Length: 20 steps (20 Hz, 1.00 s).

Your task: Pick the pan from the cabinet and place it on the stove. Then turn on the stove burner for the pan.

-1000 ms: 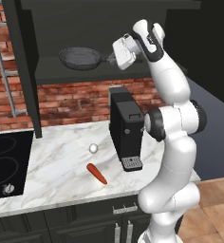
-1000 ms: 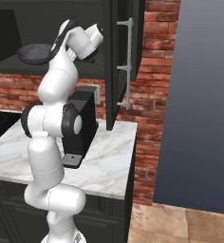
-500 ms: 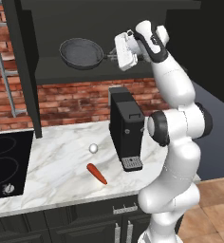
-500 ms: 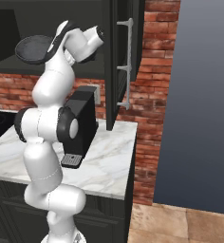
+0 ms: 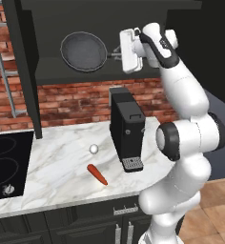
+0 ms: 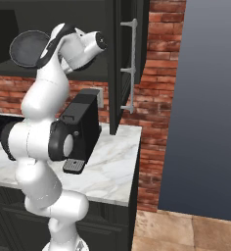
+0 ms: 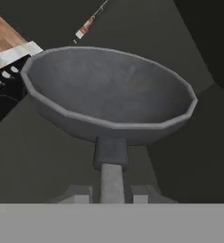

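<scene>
Red brick wall and a white marble counter fill the left base view, with the glossy black glass stove at the lower left edge. Top centre, the open dark charcoal cabinet frames the round dark grey frying pan. The pan is tilted so its speckled inside faces the camera, lifted clear of the shelf, whereas a second ago it lay flat and lower. Its thin handle runs right into the white arm's gripper, which is clamped narrowly on it. Below stand a tall black box-shaped coffee machine, a small white ball-like item and an orange-red carrot. No writing can be read on anything.

From the right base view, the pan sits at the upper left, partly behind the arm, again higher than before. This view adds the cabinet's open door with its long brushed-silver bar handle, a blue-grey wall at the right and a tiled floor at the bottom. The coffee machine stands on the counter behind the arm.

Seen from the hand view, the pan spreads across the middle, bowl open upward in the frame. Its handle comes straight down between the fingertips, which close on it. At the left edge part of the stove shows with small silver knobs.
</scene>
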### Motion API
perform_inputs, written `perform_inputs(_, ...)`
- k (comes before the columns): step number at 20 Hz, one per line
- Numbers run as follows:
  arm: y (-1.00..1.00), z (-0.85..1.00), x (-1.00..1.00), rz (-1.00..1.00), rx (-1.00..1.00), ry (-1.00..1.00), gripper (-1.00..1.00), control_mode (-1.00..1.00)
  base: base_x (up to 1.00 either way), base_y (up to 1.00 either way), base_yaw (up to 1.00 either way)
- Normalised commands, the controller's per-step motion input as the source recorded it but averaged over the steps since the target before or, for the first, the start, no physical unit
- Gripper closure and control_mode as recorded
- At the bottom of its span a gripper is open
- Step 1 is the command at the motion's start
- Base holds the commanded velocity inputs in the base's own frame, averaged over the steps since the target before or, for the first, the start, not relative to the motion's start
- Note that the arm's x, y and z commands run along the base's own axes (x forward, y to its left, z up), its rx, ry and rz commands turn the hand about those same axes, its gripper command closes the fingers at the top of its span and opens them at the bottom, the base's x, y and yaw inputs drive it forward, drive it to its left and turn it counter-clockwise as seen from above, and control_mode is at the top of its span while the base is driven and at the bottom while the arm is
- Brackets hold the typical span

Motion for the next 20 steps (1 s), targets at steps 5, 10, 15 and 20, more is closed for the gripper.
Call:
perform_inputs(5, 0.00, 0.12, -0.79, -0.07, 0.00, -0.17, 1.00, -1.00, 0.00, 0.00, 0.00)
perform_inputs(10, 0.00, 0.00, -0.85, -0.07, 0.00, -0.14, 1.00, -1.00, 0.00, 0.00, 0.00)
perform_inputs(15, 0.00, 0.00, -0.78, -0.06, 0.00, -0.08, 1.00, -1.00, 0.00, 0.00, 0.00)
perform_inputs(20, 0.02, 0.00, -0.53, -0.04, 0.00, -0.03, 1.00, -1.00, 0.00, 0.00, 0.00)
